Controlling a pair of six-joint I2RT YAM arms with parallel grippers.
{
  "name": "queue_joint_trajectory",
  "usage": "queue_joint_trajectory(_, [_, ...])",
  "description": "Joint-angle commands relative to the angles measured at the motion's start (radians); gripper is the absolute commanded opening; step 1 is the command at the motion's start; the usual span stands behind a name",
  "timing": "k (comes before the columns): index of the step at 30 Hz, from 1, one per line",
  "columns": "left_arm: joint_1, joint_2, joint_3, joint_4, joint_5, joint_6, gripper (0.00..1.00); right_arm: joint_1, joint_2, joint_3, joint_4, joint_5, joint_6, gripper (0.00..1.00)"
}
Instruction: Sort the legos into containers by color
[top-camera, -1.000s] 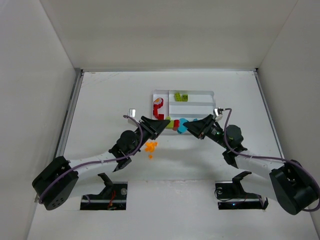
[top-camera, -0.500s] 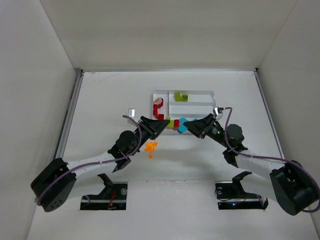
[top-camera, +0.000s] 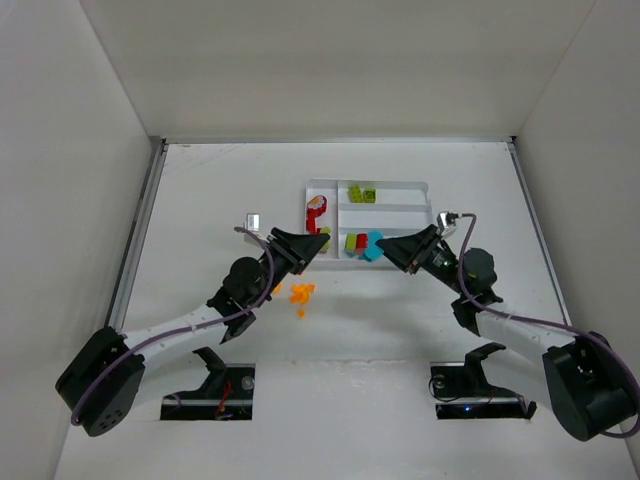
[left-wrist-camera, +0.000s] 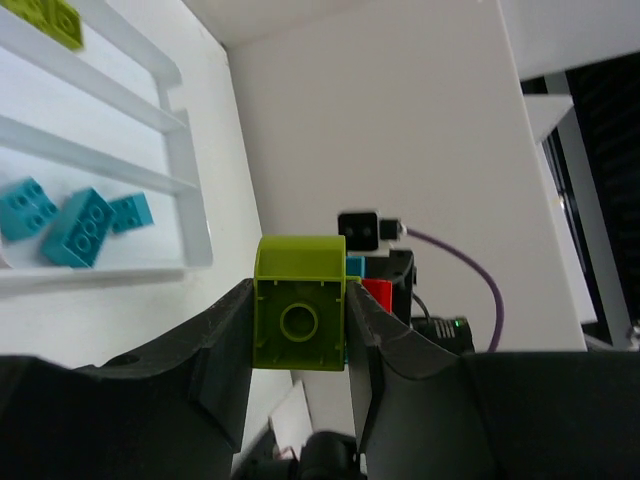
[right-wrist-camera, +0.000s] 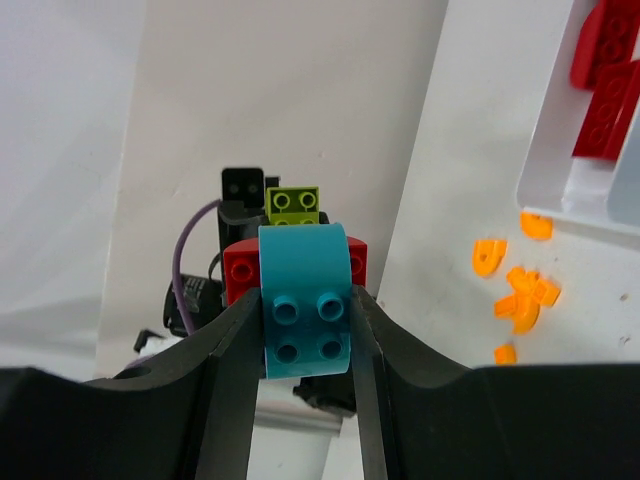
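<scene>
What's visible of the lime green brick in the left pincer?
The small lime green plastic brick is glossy and square, with rounded upper corners. Its hollow underside, one round tube at the centre, faces the left wrist camera; the right wrist view shows studs on its far side. The left pincer's black fingers clamp its two flanks. A small red plastic brick shows behind it; contact cannot be told.

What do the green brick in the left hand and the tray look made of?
Green brick: seemingly hard moulded plastic, smooth, faintly glossy; crisp edges and a round moulded tube underneath. Tray: probably thin white plastic, slightly glossy; thin moulded divider walls catch the light.
</scene>
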Motion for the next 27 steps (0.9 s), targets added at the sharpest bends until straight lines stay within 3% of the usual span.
queue_joint_trajectory(1, [0.032, -0.035, -0.011, 0.011, -0.042, 0.034, 0.11, -0.028, -0.029, -0.009, 0.045, 0.019, -0.009, 0.31])
queue_joint_trajectory(8, [0.036, -0.004, 0.000, 0.006, -0.039, 0.040, 0.11, -0.044, -0.050, -0.018, 0.037, 0.011, -0.015, 0.31])
queue_joint_trajectory(12, [0.016, 0.073, 0.073, -0.047, -0.035, 0.107, 0.11, -0.100, -0.076, -0.011, -0.056, 0.019, -0.072, 0.31])
queue_joint_trajectory(21, [0.027, 0.367, 0.432, -0.311, -0.091, 0.360, 0.14, -0.143, -0.210, 0.048, -0.380, 0.161, -0.297, 0.31])
queue_joint_trajectory(27, [0.082, 0.626, 0.694, -0.406, -0.065, 0.436, 0.16, -0.175, -0.245, 0.029, -0.430, 0.197, -0.340, 0.31])
